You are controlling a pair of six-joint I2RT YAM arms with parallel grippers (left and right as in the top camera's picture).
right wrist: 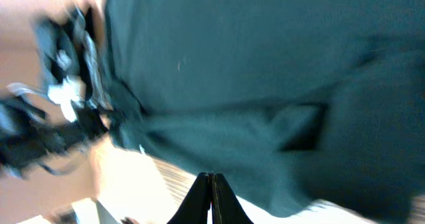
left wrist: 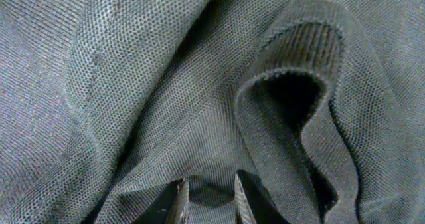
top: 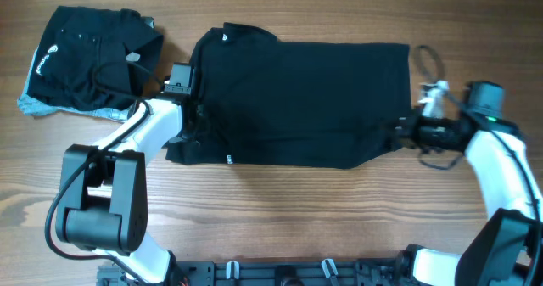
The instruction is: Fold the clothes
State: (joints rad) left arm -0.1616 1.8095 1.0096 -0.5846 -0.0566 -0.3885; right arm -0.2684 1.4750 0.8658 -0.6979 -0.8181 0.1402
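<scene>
The large black shirt lies spread across the middle of the table, with a small white label at its lower left. My left gripper is at the shirt's bunched left edge. In the left wrist view its fingers pinch a fold of the knit fabric. My right gripper is at the shirt's lower right corner. Its jaws are shut tight at the cloth's edge, and whether cloth is caught between them does not show. Folded black pieces with a white round logo lie at the far left.
The wooden table shows bare in front of the shirt. A black cable loop lies just past the shirt's upper right corner. The left arm's base stands at the front left, and the right arm curves along the right edge.
</scene>
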